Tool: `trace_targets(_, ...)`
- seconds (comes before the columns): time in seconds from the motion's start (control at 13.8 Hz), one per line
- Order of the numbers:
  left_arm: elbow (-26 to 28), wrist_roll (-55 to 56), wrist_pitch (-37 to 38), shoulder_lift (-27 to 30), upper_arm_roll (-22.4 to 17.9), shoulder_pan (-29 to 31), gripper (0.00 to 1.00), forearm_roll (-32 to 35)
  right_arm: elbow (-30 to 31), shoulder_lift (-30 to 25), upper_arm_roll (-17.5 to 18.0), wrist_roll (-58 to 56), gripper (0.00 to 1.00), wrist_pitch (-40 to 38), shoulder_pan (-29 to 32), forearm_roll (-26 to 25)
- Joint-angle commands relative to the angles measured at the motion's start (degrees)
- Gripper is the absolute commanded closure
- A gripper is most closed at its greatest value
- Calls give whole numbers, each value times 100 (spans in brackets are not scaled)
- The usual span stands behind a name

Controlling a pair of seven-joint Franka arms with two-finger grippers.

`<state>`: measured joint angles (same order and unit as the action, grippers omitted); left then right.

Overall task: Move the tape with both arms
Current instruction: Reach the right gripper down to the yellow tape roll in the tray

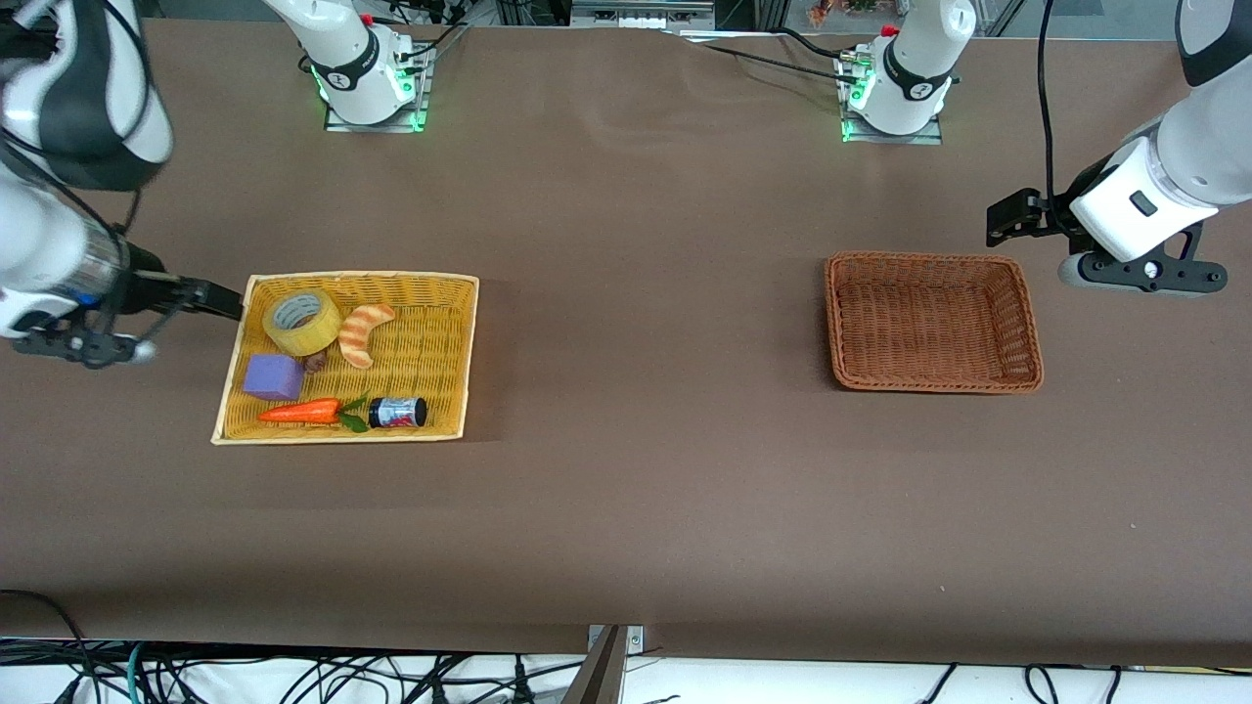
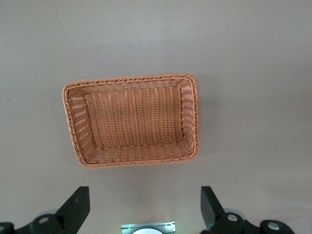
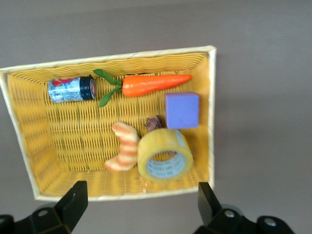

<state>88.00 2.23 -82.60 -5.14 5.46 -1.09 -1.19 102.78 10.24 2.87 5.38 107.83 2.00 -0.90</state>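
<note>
tape (image 1: 304, 322) in yellow basket (image 1: 445, 357), under right pincer (image 3: 141, 207) | right pincer wide, nearer | left pincer (image 2: 144, 207) wide, waits over tabletop (image 1: 646, 391)

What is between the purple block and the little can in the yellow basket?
The carrot lies between the purple block and the can, shown clearly in the right wrist view.
</note>
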Motion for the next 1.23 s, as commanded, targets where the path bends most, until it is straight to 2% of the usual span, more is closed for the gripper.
trace_targets(0.0,-160,58,113,-39,8,4,0,-39,987,-101,20,304,0,1043,-111,-95)
trace_targets(0.29,-160,58,104,-39,8,4,0,-39,1603,13,20,314,0,1845,-164,-104)
trace_targets(0.72,-160,58,113,-39,8,4,0,-39,2913,22,20,314,0,3655,-165,-104)
trace_targets(1.16,-160,58,113,-39,8,4,0,-48,3187,4,20,323,0,3788,-165,-104)
